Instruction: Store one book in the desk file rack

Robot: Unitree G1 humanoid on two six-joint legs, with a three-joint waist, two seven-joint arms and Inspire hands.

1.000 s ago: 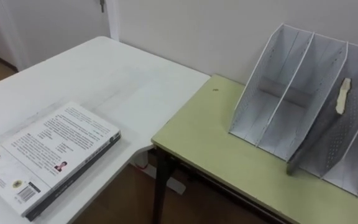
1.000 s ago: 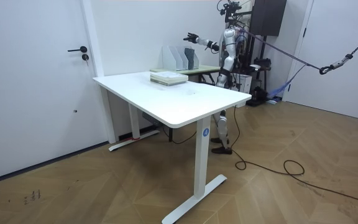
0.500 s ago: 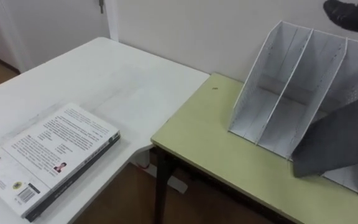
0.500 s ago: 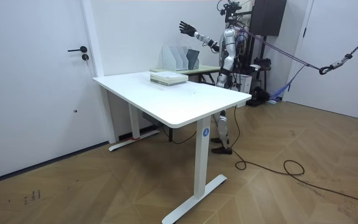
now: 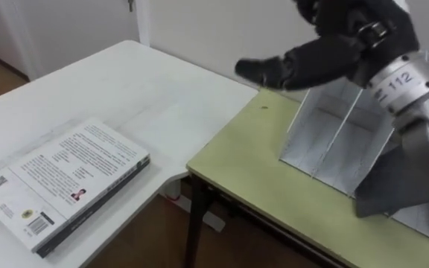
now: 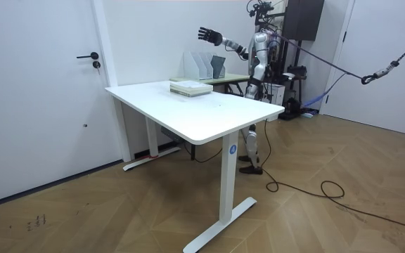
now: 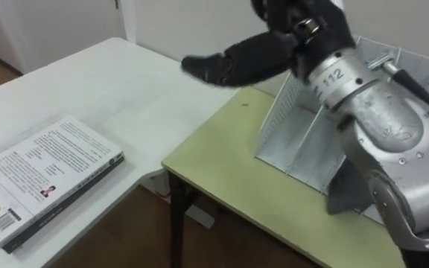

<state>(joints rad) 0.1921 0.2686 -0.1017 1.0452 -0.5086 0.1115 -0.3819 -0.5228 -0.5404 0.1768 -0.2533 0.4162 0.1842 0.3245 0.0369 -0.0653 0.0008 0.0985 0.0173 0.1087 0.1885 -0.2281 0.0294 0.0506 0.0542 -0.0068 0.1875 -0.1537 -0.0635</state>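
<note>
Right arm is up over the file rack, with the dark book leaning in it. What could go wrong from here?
1. The dark book sits tilted at the file rack's front, not upright; it may slide out onto the green desk.
2. The open right hand hangs close above the rack's dividers; a low sweep might clip and shove the rack.

Two tables (image 5: 125,82) (image 5: 252,171), one rack (image 5: 334,130), one hand (image 5: 326,56)
</note>
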